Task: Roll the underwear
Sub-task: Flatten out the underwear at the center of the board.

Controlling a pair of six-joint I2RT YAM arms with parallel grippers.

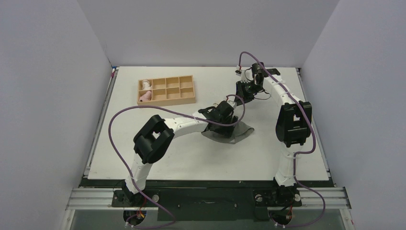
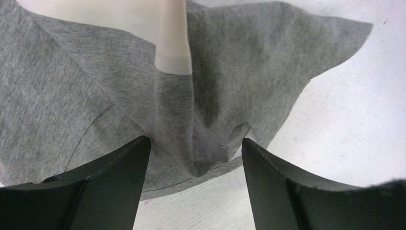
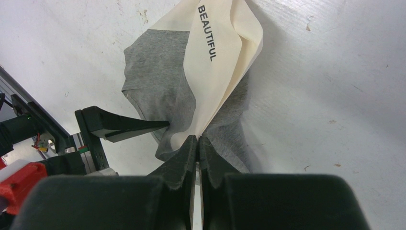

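The right tool [image 3: 197, 138], shut on the underwear [image 1: 231, 133] near the worktop [image 1: 191, 158] middle, holds its beige strip [image 3: 225, 72] up so the open left tool [image 2: 195, 141] straddles the fold

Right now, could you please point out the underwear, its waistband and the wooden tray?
underwear [image 2: 249, 67]: left wrist view, on the grey fabric panel.
waistband [image 3: 234, 52]: right wrist view, on the beige strip beside the lettering.
wooden tray [image 1: 167, 102]: top external view, on its near wall.

Left hand [image 2: 194, 143] agape, right hand [image 3: 197, 139] clamped
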